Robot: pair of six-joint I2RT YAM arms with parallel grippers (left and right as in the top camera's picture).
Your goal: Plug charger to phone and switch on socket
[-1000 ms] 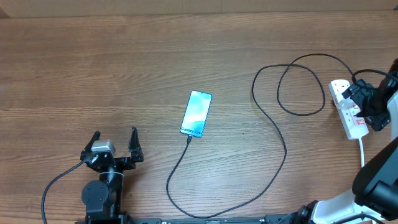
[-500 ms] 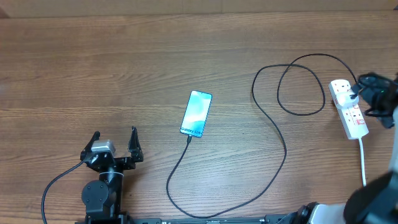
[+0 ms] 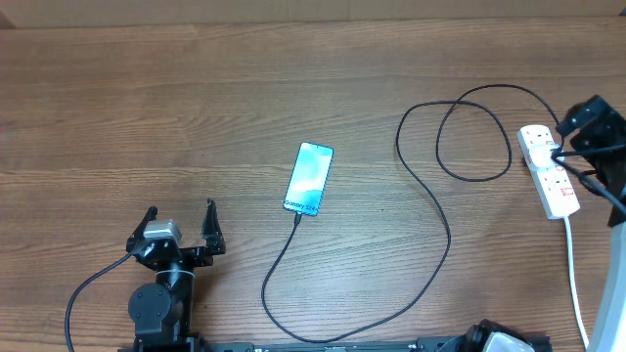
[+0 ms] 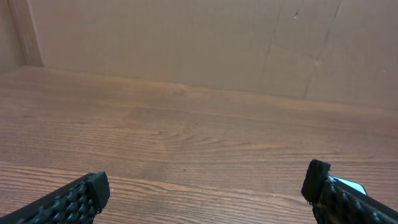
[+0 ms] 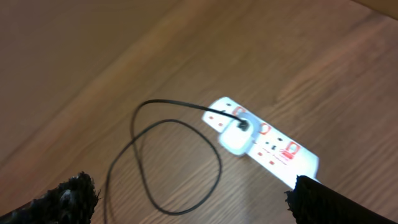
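The phone (image 3: 309, 178) lies flat mid-table, its screen blue-teal. The charger (image 3: 445, 230), a thin black cable, runs from the phone's near short edge, where its tip touches. It curves along the front, loops, and ends at a white adapter (image 5: 236, 137) in the socket (image 3: 548, 172). The socket (image 5: 273, 144) is a white strip with red switches. My right gripper (image 5: 193, 190) hovers open above it, nothing between its fingers. My left gripper (image 3: 180, 217) stands open at the front left, empty (image 4: 205, 183). A sliver of the phone (image 4: 349, 185) peeks past its right finger.
The socket's white cord (image 3: 573, 264) runs toward the table's front right edge. A cardboard wall (image 4: 186, 37) closes off the back. The left arm's black cable (image 3: 83, 293) curls beside its base.
My right gripper has drawn back from the socket toward the far right, leaving the strip uncovered. The left arm, the phone and the charger have not moved.
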